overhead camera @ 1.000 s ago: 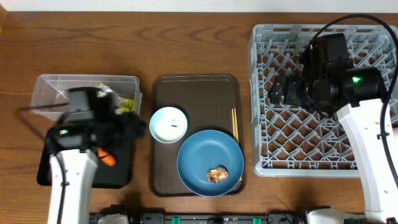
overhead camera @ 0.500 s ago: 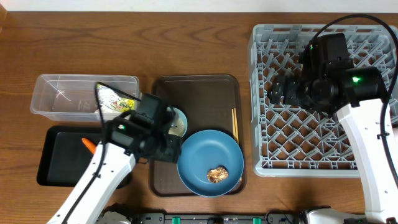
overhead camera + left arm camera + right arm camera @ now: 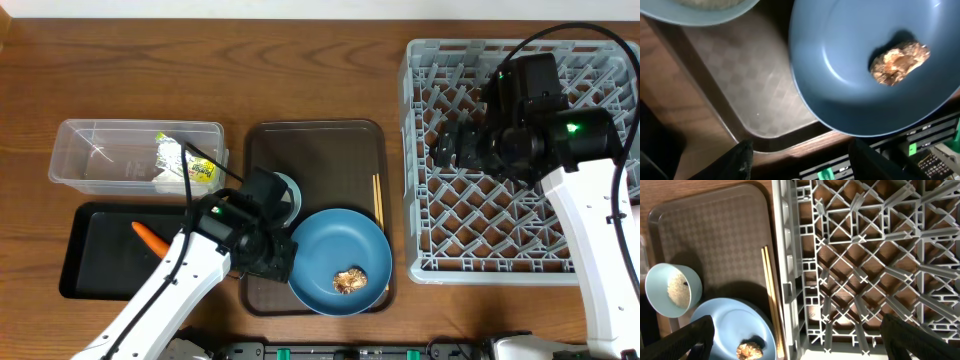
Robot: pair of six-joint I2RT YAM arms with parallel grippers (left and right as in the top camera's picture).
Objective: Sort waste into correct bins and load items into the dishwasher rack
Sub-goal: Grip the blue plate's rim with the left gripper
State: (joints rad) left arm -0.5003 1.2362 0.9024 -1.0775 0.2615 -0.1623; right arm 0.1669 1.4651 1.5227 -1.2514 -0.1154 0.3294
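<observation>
My left jaws are spread and empty, the blue plate [image 3: 850, 100] just ahead; I'd reach forward-right until the brown scrap [image 3: 900, 61] sits between them, then pinch gently.

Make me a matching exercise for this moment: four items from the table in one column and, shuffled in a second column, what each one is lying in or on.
Items:
1. carrot
2. crumpled paper
3. brown food scrap
4. chopsticks

Places:
A. blue plate
B. brown serving tray
C. clear tub
D. black tray

Pairs: 1-D, 2-C, 3-A, 4-B
</observation>
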